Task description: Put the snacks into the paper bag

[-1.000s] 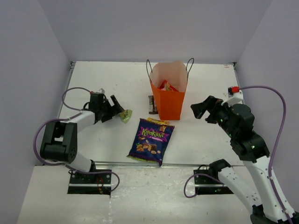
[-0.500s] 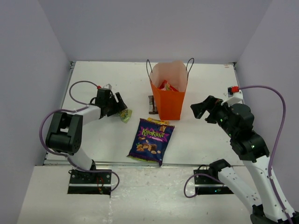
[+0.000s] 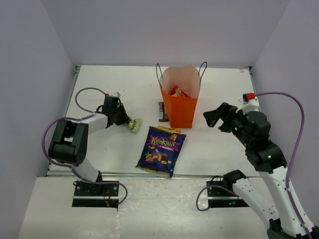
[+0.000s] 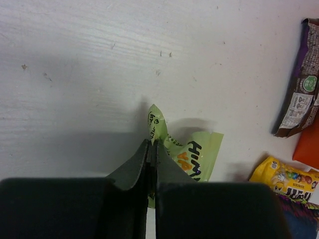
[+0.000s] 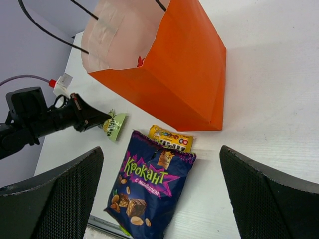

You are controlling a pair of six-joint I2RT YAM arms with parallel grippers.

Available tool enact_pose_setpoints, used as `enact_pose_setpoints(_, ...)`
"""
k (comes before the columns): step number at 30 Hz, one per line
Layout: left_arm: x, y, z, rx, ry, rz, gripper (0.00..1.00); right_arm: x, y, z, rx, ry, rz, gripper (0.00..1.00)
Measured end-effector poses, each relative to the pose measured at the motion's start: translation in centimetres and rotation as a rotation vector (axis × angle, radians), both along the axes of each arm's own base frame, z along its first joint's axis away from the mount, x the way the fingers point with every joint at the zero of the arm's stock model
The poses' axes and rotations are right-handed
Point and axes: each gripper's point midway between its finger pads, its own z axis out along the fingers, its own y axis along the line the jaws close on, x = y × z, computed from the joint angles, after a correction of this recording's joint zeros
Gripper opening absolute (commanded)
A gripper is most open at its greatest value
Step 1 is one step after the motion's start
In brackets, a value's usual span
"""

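Note:
My left gripper (image 3: 125, 121) is shut on a corner of the tiny green-yellow wrapper (image 3: 134, 124) (image 4: 194, 154), which lies on the white table left of the orange paper bag (image 3: 179, 107) (image 5: 174, 74). The bag stands upright with red and orange packets (image 3: 178, 91) inside. In front of it lie the large dark purple nut bag (image 3: 161, 150) (image 5: 149, 184) and the small yellow pack (image 3: 168, 130) (image 5: 171, 139), partly under it. A small brown bar (image 3: 161, 111) (image 4: 299, 94) lies against the bag's left side. My right gripper (image 3: 212, 115) (image 5: 159, 149) hovers open to the right of the bag, holding nothing.
Grey walls enclose the table on the left, back and right. The black cord handles (image 5: 55, 35) rise above the bag's open mouth. My left arm's cable (image 3: 84, 94) loops over the table behind it.
My left gripper has moved right onto the green-yellow wrapper and shut on its corner. The wrapper has shifted a little. The right arm has not moved.

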Motion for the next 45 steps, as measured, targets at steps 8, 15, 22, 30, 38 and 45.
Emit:
enact_pose_setpoints(8, -0.9, -1.1, 4.3, -0.062, -0.061, -0.05, 0.0, 0.0, 0.0, -0.1, -0.002, 0.003, 0.0, 0.99)
enact_pose_setpoints(15, -1.2, -3.5, 14.3, -0.181, -0.298, -0.147, 0.0, 0.4, 0.5, -0.6, -0.004, 0.025, 0.018, 0.99)
enact_pose_setpoints(22, -3.5, -8.5, 27.0, -0.256, -0.573, -0.286, 0.0, 0.5, 0.7, -0.5, -0.002, 0.029, 0.025, 0.99)
enact_pose_setpoints(30, -5.1, -12.5, 35.7, -0.317, -0.733, -0.373, 0.0, 0.5, 0.7, 0.4, 0.011, 0.012, 0.023, 0.99)
enact_pose_setpoints(38, -3.4, -17.3, 38.8, -0.348, -0.752, -0.434, 0.0, 0.5, 0.7, 0.6, 0.015, 0.009, 0.023, 0.99)
enact_pose_setpoints(45, 1.6, -22.1, 39.4, -0.359, -0.742, -0.466, 0.0, 0.3, 0.7, 2.3, 0.028, -0.028, 0.023, 0.99)
